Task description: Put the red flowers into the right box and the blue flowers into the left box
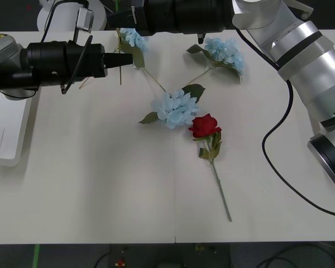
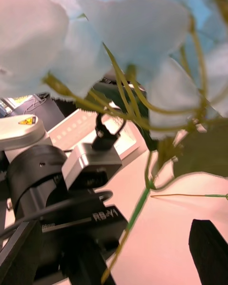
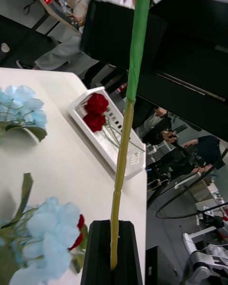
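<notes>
Since both arms meet at the upper left of the front view, this looks like a handoff: the left gripper (image 3: pixel 114 247) is clamped on a blue flower's stem (image 3: pixel 128 124) while the right gripper (image 1: pixel 123 17) sits at its head (image 1: pixel 134 39), open and not gripping it. The right box (image 3: pixel 102 140) has two roses.

Red rose (image 1: pixel 204 125) beside blue bloom (image 1: pixel 175 108)

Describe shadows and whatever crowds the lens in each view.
Front view: even light, the red rose casts a faint shadow on the table. Right wrist view: blue petals crowd the lens, hiding much. Left wrist view: the stem clamped in the left fingers crosses the picture.
</notes>
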Available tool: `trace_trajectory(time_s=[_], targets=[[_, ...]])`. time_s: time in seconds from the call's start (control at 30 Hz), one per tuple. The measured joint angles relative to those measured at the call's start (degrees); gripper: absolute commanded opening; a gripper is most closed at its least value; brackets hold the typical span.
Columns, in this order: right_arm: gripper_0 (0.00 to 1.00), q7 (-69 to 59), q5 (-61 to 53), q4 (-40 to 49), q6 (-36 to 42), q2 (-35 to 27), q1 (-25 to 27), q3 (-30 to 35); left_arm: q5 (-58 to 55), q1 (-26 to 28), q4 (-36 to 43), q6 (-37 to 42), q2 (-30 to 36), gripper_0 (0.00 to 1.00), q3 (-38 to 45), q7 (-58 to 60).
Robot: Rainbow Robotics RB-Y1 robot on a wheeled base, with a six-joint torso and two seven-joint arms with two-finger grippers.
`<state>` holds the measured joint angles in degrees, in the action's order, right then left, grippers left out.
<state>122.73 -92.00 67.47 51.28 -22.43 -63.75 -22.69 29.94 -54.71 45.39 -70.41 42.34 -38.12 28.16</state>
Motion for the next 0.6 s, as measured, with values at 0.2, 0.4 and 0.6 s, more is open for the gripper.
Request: trace_trajectory(time_s=[0.2, 0.4, 0.6], targets=[[0.89, -1.56, 0.1, 0.01, 6.29, -0.31, -0.02, 0.0, 7.58, 0.01, 0.01, 0.31, 7.32, 0.0, 0.0, 0.0], [0.89, -22.37, 7.02, 5.03, 16.11, -4.2, -0.06, -1.98, 20.54, 0.02, -0.13, 2.7, 17.47, 0.0, 0.0, 0.0], [0.89, -44.41, 13.84, 13.49, 29.14, -10.38, -0.21, -8.64, 31.08, 0.02, -4.85, 2.69, 24.73, 0.0, 0.01, 0.0]])
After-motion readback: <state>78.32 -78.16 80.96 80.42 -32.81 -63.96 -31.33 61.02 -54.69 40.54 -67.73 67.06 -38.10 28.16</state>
